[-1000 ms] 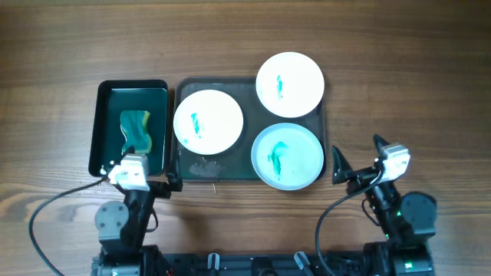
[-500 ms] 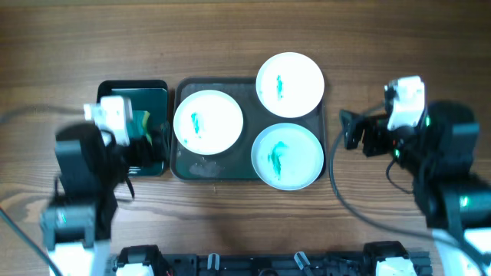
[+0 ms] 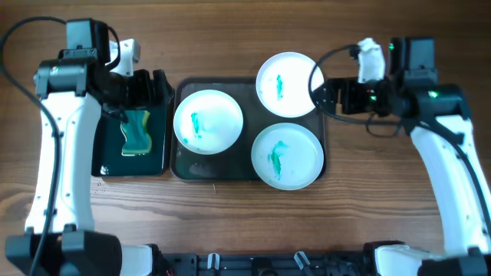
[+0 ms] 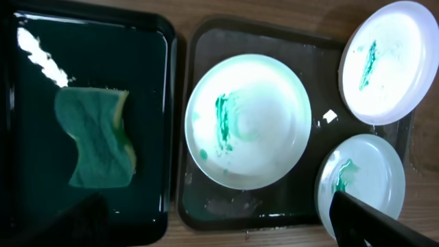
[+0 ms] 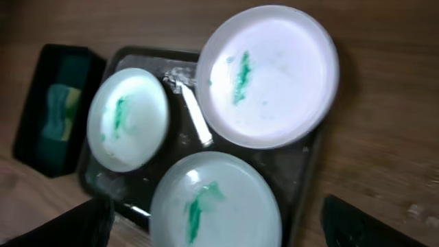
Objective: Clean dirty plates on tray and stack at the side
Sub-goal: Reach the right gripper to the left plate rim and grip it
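Both arms have lifted off their parked spots at the near edge of the table [image 3: 245,31] and swung out over the work, while the three plates lie where they lay a second ago. Your left gripper [image 3: 155,88] now hangs over the far right corner of the small black tray [image 3: 103,170], jaws spread wide and holding nothing. In the left wrist view its fingers show only as dark blurs at the bottom corners. On the near side of those jaws, slightly to their left, the sponge [image 3: 136,132] lies in the green liquid [image 3: 115,103] of that tray. To the right of the left jaws sits the grey tray [image 3: 198,169], just beside the black one. The left white plate [image 3: 208,121] rests in its left half, with a short teal smear [image 3: 195,123] left of its middle. Further right, the far white plate [image 3: 289,84] sits at the tray's far right corner, its rim overhanging the tray's far edge, marked with a thin teal smear. The pale blue plate [image 3: 287,156] lies at the near right corner and carries a broader teal smear. Your right gripper [image 3: 321,96] hovers at the tray's right edge, jaws likewise released and empty. The far white plate is just to their left, and the pale blue plate is to their left and nearer the base.
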`<action>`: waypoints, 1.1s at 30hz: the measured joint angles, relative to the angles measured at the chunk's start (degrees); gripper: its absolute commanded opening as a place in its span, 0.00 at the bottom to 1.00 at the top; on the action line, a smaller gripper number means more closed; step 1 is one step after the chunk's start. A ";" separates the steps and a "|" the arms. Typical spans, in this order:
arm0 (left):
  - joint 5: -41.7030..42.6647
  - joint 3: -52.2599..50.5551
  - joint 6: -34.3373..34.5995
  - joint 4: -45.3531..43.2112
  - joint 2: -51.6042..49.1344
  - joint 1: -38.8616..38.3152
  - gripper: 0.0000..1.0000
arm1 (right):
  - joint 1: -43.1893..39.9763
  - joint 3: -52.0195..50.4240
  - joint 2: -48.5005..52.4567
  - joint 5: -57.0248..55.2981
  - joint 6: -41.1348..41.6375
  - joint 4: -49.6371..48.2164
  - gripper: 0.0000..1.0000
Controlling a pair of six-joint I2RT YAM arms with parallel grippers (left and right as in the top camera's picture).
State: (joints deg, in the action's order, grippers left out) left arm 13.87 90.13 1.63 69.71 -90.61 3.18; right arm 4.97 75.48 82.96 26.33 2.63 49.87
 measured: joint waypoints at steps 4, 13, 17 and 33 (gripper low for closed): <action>1.11 0.00 0.02 -0.24 -0.92 0.00 1.00 | 6.23 0.22 5.79 0.48 6.36 -2.60 0.64; -0.85 0.04 0.50 -0.22 -0.92 0.00 1.00 | 21.53 15.21 26.53 -3.67 22.34 -2.51 0.37; -7.19 0.07 3.74 0.09 -0.92 0.00 1.00 | 24.06 16.94 34.07 -7.89 24.41 -5.20 0.35; -14.51 0.07 8.20 0.20 -2.25 0.00 1.00 | 26.73 16.94 43.85 -9.20 22.60 -9.73 0.07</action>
State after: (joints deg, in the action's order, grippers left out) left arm -0.64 90.19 9.82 69.91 -92.86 3.18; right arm 31.70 92.42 126.80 17.12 25.23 40.14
